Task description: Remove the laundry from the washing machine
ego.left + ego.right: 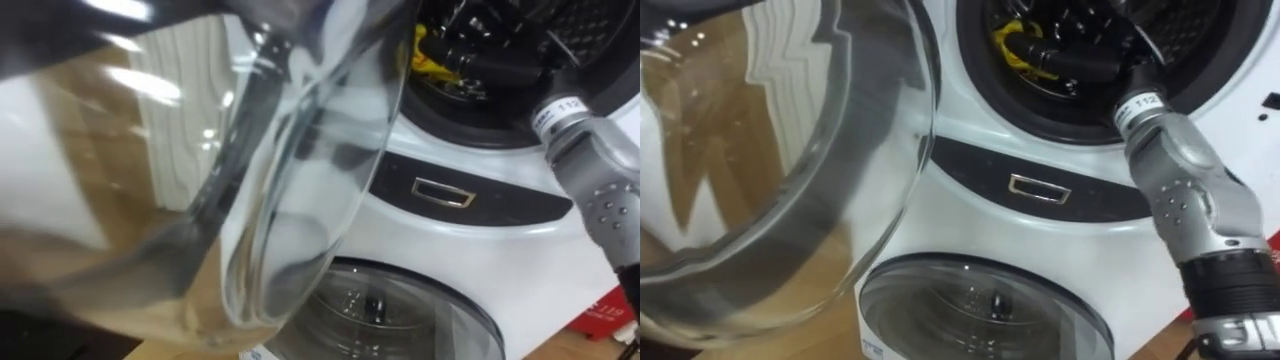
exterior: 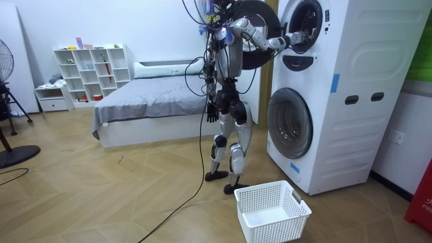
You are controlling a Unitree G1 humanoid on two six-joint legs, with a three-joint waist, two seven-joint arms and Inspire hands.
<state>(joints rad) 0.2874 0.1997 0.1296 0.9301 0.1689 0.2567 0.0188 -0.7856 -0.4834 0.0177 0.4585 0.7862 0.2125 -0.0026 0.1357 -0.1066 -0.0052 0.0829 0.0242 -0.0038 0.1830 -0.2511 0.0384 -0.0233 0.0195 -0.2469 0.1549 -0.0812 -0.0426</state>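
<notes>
The robot stands on the wooden floor (image 2: 101,196) facing the white washing machine (image 2: 351,135), whose round glass door (image 1: 790,150) hangs open on the robot's left, close to its head. Its right arm is raised and stretched into the upper drum (image 1: 1200,40), and the right robot hand (image 1: 1085,62) lies inside the dark opening, just beside a piece of yellow cloth (image 1: 1012,42) at the front of the drum. The dark fingers blend into the drum's shadow, but they are spread, not pressed together. They seem to touch the cloth, though I cannot tell whether they are already pinching it. The left robot hand (image 2: 212,112) hangs idle by the hip. A white basket (image 2: 272,210) sits on the floor near the robot's feet, in front of the lower door (image 1: 980,310), with nothing seen in it. The step in hand looks like the reach and grasp inside the drum. The next move probably calls for curling the fingers firmly round the yellow cloth, then drawing the arm back out past the drum's rim without catching the open door.
</notes>
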